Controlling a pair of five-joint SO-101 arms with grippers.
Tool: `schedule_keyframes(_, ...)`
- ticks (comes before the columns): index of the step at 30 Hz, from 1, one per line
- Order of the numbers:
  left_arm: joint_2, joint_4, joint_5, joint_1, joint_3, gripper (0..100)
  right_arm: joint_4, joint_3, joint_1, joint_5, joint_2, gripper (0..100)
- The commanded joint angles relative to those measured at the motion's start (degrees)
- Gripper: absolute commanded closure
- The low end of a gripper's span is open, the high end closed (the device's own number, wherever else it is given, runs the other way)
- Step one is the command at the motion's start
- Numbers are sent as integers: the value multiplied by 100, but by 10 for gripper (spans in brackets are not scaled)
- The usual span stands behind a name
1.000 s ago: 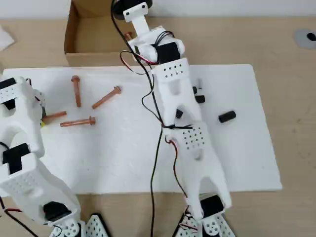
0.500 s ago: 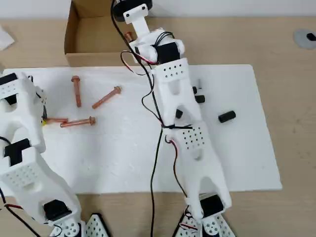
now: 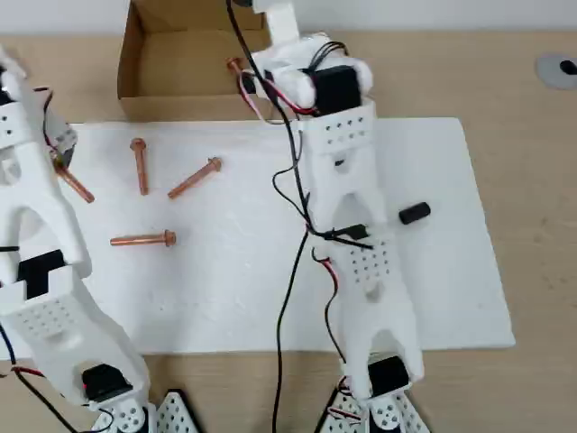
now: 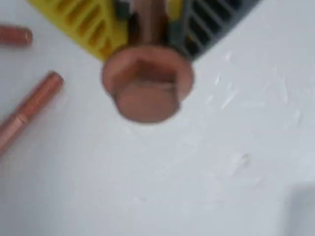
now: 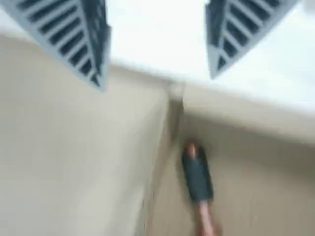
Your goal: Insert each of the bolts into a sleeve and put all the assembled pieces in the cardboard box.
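- Right now the left end effector [image 4: 149, 22] is squeezing one bolt [image 4: 146, 87] between its yellow finger and its grey finger.
- That bolt is shining copper-brown, with a wide round rim and a chunky head. It is sticking out on a slant over the left side of the white foam sheet [image 3: 225, 298].
- Three more are lying flat on the foam: a straight bolt [image 3: 140, 165], a slanting bolt [image 3: 194, 178] just beside it, and a lower bolt [image 3: 142, 240]. Each one is long and thin with a head at one end.
- A black sleeve [image 3: 414, 213], short and round like a little tube, is lying on its side on the right part of the foam, well apart from the bolts.
- The right end effector [image 5: 157, 69] is hanging over the cardboard box [image 3: 171, 106] with its grey fingers [image 5: 74, 34] spread wide, holding nothing.
- A put-together piece [image 5: 197, 179] is lying inside the box near a corner, with copper poking out of both ends of its dark sleeve.
- The foam is lying on the wooden desk [image 3: 541, 271], and the box is sitting at its far edge.
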Motion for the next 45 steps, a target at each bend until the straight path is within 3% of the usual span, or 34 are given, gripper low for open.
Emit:
schedule_keyframes(1, -593, 62, -545, 360, -158, 993, 800, -207, 84, -70, -708, 834)
schedule_keyframes(5, -1490, 62, -642, 888, 466, 993, 774, 435, 233, -53, -1068, 834)
schedule_keyframes(11, -3284, -440, -712, 1521, 2215, 990, 774, 3424, 119, -62, -2176, 834)
schedule_keyframes(18, -5807, -2655, -712, 1547, 6004, 991, 721, 6316, 154, 105, -3231, 834)
schedule_keyframes(26, -8233, -4756, -668, 1521, 8958, 994, -123, 7442, 207, 1723, -3222, 832)
schedule_keyframes(34, -9385, -5090, -668, 1547, 9881, 994, -70, 7512, 303, 3059, -2941, 832)
schedule_keyframes(45, -9789, -4993, -668, 1538, 10163, 994, 79, 7591, 497, 3244, -2158, 833)
